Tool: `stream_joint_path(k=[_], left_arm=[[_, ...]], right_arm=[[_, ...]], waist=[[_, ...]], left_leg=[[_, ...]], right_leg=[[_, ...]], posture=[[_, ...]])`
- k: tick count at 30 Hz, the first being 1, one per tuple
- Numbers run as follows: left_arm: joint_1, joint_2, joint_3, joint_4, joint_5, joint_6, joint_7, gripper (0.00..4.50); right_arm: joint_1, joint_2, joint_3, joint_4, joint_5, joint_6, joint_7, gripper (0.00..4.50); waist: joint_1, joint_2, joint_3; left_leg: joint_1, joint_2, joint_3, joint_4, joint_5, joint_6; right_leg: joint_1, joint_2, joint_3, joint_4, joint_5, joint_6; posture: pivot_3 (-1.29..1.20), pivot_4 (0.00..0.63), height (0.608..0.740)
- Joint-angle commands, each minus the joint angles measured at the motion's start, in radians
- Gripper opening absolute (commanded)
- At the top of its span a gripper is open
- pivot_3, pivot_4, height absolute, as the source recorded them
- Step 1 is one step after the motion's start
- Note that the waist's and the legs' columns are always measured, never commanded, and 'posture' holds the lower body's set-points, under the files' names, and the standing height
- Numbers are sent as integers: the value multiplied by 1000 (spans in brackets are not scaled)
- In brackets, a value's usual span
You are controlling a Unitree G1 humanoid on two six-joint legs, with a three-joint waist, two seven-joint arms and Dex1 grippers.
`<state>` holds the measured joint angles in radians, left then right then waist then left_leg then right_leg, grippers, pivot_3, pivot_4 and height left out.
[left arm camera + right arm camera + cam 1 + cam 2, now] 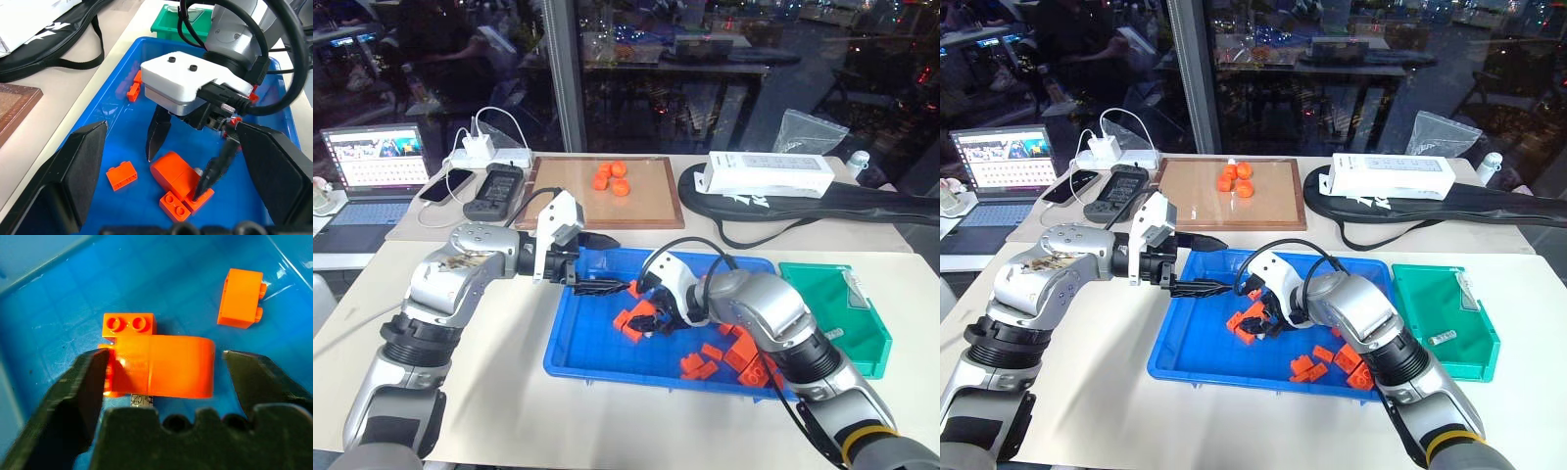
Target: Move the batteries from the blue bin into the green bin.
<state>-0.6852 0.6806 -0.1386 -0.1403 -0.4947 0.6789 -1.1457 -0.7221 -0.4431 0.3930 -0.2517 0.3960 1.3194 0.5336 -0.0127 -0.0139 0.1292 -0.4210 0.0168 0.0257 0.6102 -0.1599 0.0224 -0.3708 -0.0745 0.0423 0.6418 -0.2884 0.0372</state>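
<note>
Head views first: the blue bin (570, 357) is seen at lower centre, with the green bin (862, 338) just beside it at the right edge. A battery (830, 334) is made out in the green bin as a small silvery cylinder. The right gripper (644, 315) is lowered into the blue bin among orange blocks (628, 323); its jaws are spread around the cluster, nothing clamped. The left gripper (592, 284) is held level over the bin's upper left rim, its jaws parted and empty.

Left wrist view next: the right gripper (182, 172) is shown mid-frame, its two black fingers (158, 137) planted either side of a large orange block (171, 172). A small grey end is glimpsed against that block by the right-hand finger, judged to be a battery (198, 172).

Right wrist view last: the large block (164, 366) is framed between the open fingers (80, 387), and a sliver of grey metal (142, 401) is caught under its lower edge, mostly hidden.

The step in hand is judged to be the grasp of the large orange block to move it off a battery in the blue bin. A closing on the large block is called for, not yet on the thin cylinder; the blocks may need nudging aside.
</note>
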Motion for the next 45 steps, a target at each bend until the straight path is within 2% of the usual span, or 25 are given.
stream_joint_path(k=[1,2,13,19,22,26,27,31,36,45], left_arm=[[-4,6,19,-24,-1,-8,6,4500],[-3,7,19,-24,-1,-8,7,4500],[-7,0,13,-20,0,-14,6,4500],[-8,-2,11,-19,-1,-14,4,4500],[-10,-4,10,-16,0,-14,3,4500],[-10,-3,10,-17,1,-13,2,4500],[-10,-3,10,-17,1,-13,2,4500],[-11,-2,11,-16,3,-15,1,4500],[-12,-2,11,-12,4,-17,-3,4500],[-19,-3,9,-8,8,-18,-6,4500]], right_arm=[[-1,-21,-13,-10,-4,22,-2,2446],[-5,-31,-20,-17,-3,25,2,2218],[-25,-151,-74,25,-36,-11,8,2218],[-11,-167,-68,22,-46,-25,14,2218],[-6,-183,-55,12,-56,-39,16,2860],[-9,-204,-72,-4,-70,-47,7,4250],[-13,-215,-78,-13,-73,-47,8,4472],[-39,-231,-118,-47,-62,-22,12,4472],[-70,-235,-158,-183,45,25,101,4472],[-9,-215,2,-231,43,-18,107,4472]], waist=[[0,-1,0],[0,0,0],[1,-1,0],[0,-1,0],[1,-1,0],[1,-1,0],[1,-1,0],[1,-1,0],[-2,-1,0],[1,-1,0]], left_leg=[[1,0,0,0,0,0],[1,0,0,0,0,0],[0,0,1,-1,0,0],[0,0,1,-1,0,0],[0,0,1,-1,0,0],[-1,0,1,-1,0,0],[-1,0,1,-1,0,0],[-1,0,1,-1,0,0],[-1,0,1,-2,0,0],[-1,0,0,-1,0,0]], right_leg=[[1,0,0,0,0,0],[1,0,0,0,0,0],[0,-1,0,-1,0,0],[0,0,0,-1,0,0],[0,0,0,-1,0,0],[0,-1,0,-1,0,0],[0,-1,0,-1,0,0],[-1,-1,0,-1,0,0],[-1,0,0,-1,0,0],[-1,-1,0,-1,0,0]], posture=[[0,150,699],[0,150,699],[0,150,699],[0,150,699],[0,150,699],[0,150,699],[0,150,699],[0,150,699],[0,150,699],[0,150,699]])
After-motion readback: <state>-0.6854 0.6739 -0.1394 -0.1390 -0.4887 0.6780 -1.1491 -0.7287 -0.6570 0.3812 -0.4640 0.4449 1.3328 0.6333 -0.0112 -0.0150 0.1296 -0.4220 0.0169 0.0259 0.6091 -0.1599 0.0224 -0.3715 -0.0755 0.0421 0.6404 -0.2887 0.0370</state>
